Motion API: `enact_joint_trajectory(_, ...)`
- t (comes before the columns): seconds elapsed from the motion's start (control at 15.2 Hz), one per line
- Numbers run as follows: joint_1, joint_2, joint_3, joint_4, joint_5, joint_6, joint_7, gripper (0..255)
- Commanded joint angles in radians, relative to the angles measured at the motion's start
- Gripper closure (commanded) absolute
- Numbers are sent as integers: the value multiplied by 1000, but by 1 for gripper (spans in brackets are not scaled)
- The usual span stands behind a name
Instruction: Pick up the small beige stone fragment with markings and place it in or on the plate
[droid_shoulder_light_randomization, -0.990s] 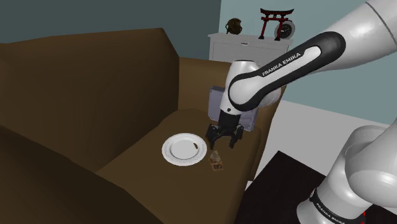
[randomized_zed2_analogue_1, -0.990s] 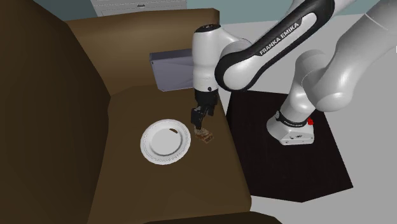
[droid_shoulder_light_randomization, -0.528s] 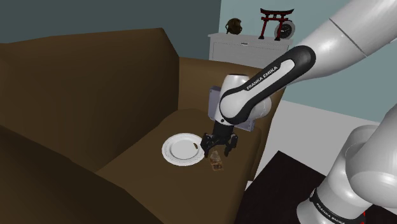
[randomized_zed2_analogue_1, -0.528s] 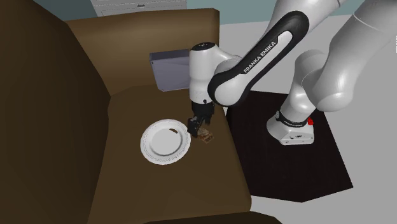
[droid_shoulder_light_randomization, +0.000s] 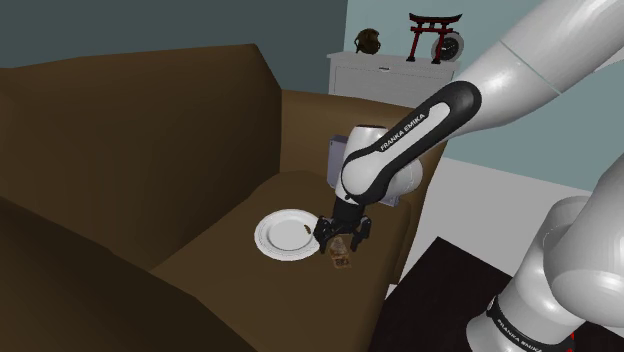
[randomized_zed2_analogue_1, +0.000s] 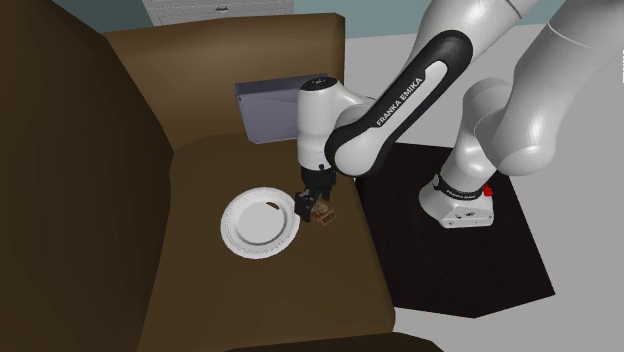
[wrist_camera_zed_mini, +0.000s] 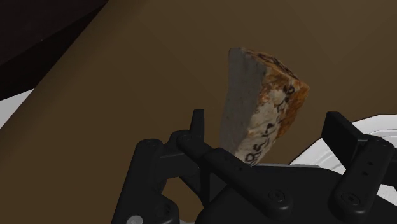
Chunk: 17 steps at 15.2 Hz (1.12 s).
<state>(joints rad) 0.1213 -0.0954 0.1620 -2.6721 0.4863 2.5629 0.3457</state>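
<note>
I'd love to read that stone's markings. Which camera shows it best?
The wrist view: the stone stands close up between the spread fingers, its dark lettering visible. In the shoulder and second exterior views it is a small brown lump beside the plate.

Brown sofa seat (droid_shoulder_light_randomization: 200, 262) bears white plate (droid_shoulder_light_randomization: 263, 238), stone fragment (droid_shoulder_light_randomization: 342, 260), grey box (randomized_zed2_analogue_1: 266, 110).

A grey box (randomized_zed2_analogue_1: 268, 110) sits on the brown sofa (randomized_zed2_analogue_1: 100, 200), a white cabinet (droid_shoulder_light_randomization: 375, 75) behind it.

Base of stone fragment (wrist_camera_zed_mini: 264, 108) behind jaws
</note>
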Motion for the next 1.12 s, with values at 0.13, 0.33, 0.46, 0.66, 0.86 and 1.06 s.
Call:
enact_joint_trajectory(0.13, 0, 0, 0, 0, 0, 0, 0, 255)
enact_joint_trajectory(0.33, 0, 0, 0, 0, 0, 0, 0, 255)
enact_joint_trajectory(0.46, 0, 0, 0, 0, 0, 0, 0, 255)
enact_joint_trajectory(0.66, 0, 0, 0, 0, 0, 0, 0, 255)
enact_joint_trajectory(0.86, -3, -29, -1, 3, -15, -31, 16, 255)
enact_joint_trajectory(1.06, -9, -71, -2, 10, -34, -78, 37, 255)
